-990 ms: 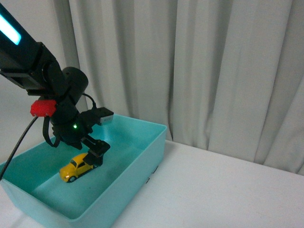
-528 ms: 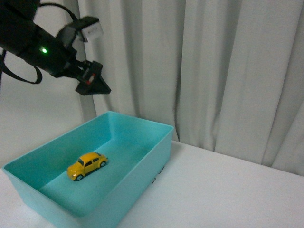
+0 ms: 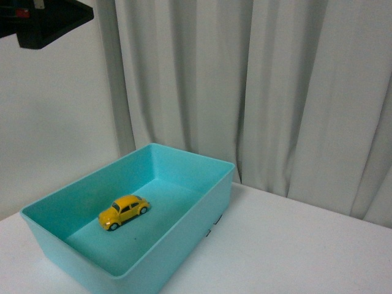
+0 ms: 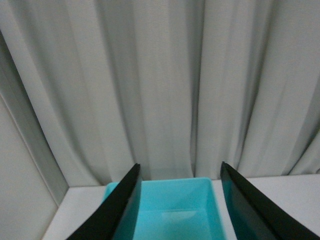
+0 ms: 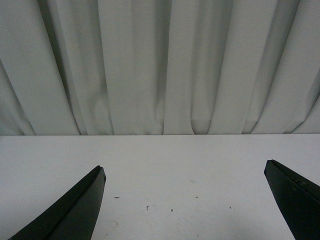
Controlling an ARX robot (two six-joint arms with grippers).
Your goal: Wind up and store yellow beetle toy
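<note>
Toy's in the bin, both grippers empty and clear!

The left gripper [image 4: 177,210] hangs high with jaws spread wide, nothing between them, looking down at the teal bin [image 4: 172,187]; the right gripper [image 5: 185,200] is spread wide too, over bare tabletop [image 5: 165,155]. Below, the yellow beetle toy [image 3: 124,211] sits upright on its wheels on the bin floor, untouched. Storing looks done; whether it got wound, the pictures can't say.
</note>
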